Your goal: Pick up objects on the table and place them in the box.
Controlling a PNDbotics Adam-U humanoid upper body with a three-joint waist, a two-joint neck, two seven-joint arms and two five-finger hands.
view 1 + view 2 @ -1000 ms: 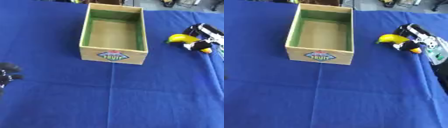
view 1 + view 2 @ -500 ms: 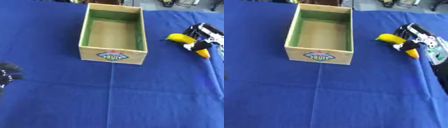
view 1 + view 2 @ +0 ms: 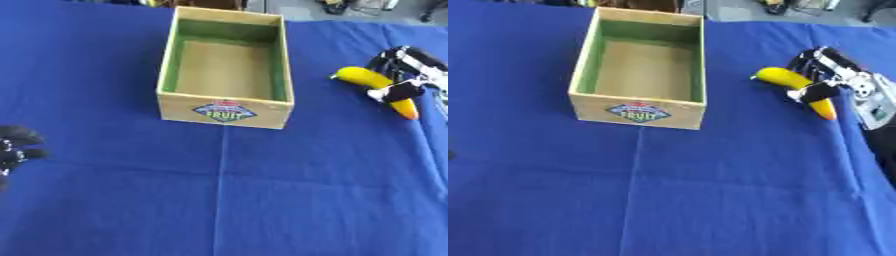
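A yellow banana (image 3: 787, 86) with an orange tip lies on the blue tablecloth to the right of the box. My right hand (image 3: 829, 76) is curled round its middle, thumb across the front. The wooden box (image 3: 226, 107), green inside and marked FRUIT on its front, stands open at the upper middle with nothing in it. My left hand (image 3: 12, 146) shows only at the left edge of the left eye view, low down and far from the box, with its dark fingers spread open and holding nothing.
The blue cloth (image 3: 227, 200) covers the whole table, with a crease running down from the box's front. Beyond the far edge there is grey floor and some clutter (image 3: 789, 6).
The right hand has tightened round the banana and shifted it slightly. The box and the left hand have stayed in place.
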